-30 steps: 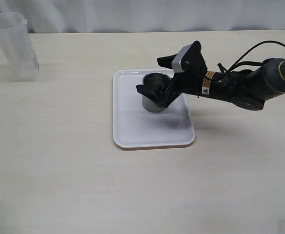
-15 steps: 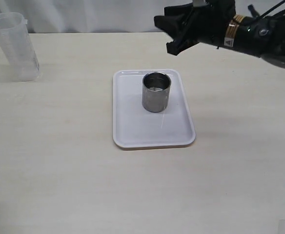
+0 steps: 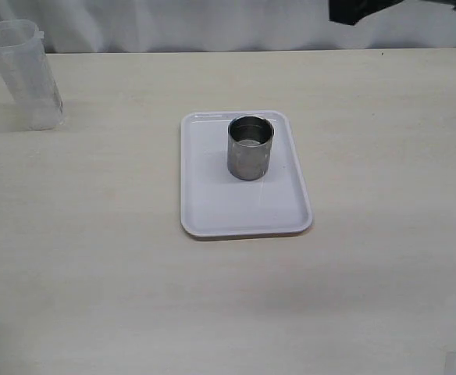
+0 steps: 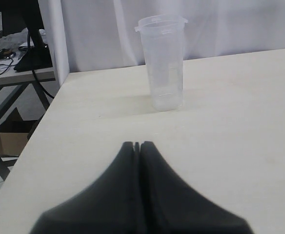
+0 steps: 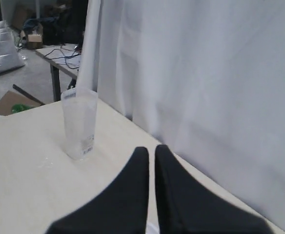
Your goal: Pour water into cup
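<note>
The steel cup [image 3: 251, 147] stands upright on the white tray [image 3: 236, 211] at the table's middle, with nothing touching it. The tall transparent plastic container [image 3: 26, 74] stands at the far left back; it also shows in the left wrist view [image 4: 163, 63] and in the right wrist view [image 5: 80, 124]. Water in it is too faint to make out. My right gripper [image 5: 151, 148] is empty, its fingers nearly together, high above the table; only a dark part of it [image 3: 361, 9] shows at the exterior view's top edge. My left gripper [image 4: 137, 144] is shut and empty, facing the container from a distance.
A white curtain [image 3: 212, 23] hangs along the table's back edge. In the left wrist view the table's side edge [image 4: 45, 126] drops off near the container, with another desk and cables [image 4: 15, 53] beyond.
My right gripper let go of the cup, rose and pulled back to the upper right, nearly out of the exterior view. The cup stayed on the tray.
</note>
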Controlling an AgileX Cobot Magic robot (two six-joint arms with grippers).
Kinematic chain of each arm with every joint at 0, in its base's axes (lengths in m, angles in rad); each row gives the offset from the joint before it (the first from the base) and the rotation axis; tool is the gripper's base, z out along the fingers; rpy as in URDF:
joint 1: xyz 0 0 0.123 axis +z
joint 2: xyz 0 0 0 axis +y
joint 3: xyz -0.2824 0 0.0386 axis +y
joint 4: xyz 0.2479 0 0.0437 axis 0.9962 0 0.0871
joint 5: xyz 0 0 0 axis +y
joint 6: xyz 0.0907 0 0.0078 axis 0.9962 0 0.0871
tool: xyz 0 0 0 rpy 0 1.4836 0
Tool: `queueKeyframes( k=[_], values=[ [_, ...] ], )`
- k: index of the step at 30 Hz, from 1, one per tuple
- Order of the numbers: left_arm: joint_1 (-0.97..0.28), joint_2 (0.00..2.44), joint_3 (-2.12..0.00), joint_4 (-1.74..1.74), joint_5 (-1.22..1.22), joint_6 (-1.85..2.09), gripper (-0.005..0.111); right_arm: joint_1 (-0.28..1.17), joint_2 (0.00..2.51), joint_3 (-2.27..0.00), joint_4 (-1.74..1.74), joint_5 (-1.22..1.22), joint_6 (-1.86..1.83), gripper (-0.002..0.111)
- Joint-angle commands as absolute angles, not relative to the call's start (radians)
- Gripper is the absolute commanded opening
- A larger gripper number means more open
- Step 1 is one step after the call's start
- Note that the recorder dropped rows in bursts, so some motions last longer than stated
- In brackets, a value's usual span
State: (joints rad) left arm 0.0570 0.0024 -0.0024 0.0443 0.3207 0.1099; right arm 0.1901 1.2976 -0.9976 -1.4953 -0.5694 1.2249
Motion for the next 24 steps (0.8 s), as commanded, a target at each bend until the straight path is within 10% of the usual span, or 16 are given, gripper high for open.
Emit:
queueKeyframes(
  k=[1, 24],
  values=[
    [0.057, 0.0, 0.0, 0.04, 0.31, 0.105, 0.0, 0.186, 1.099, -0.881, -1.462, -0.466, 1.248, 0.004],
    [0.057, 0.0, 0.0, 0.04, 0.31, 0.105, 0.0, 0.186, 0.105, -0.437, -1.45, -0.371, 1.506, 0.004]
  ],
)
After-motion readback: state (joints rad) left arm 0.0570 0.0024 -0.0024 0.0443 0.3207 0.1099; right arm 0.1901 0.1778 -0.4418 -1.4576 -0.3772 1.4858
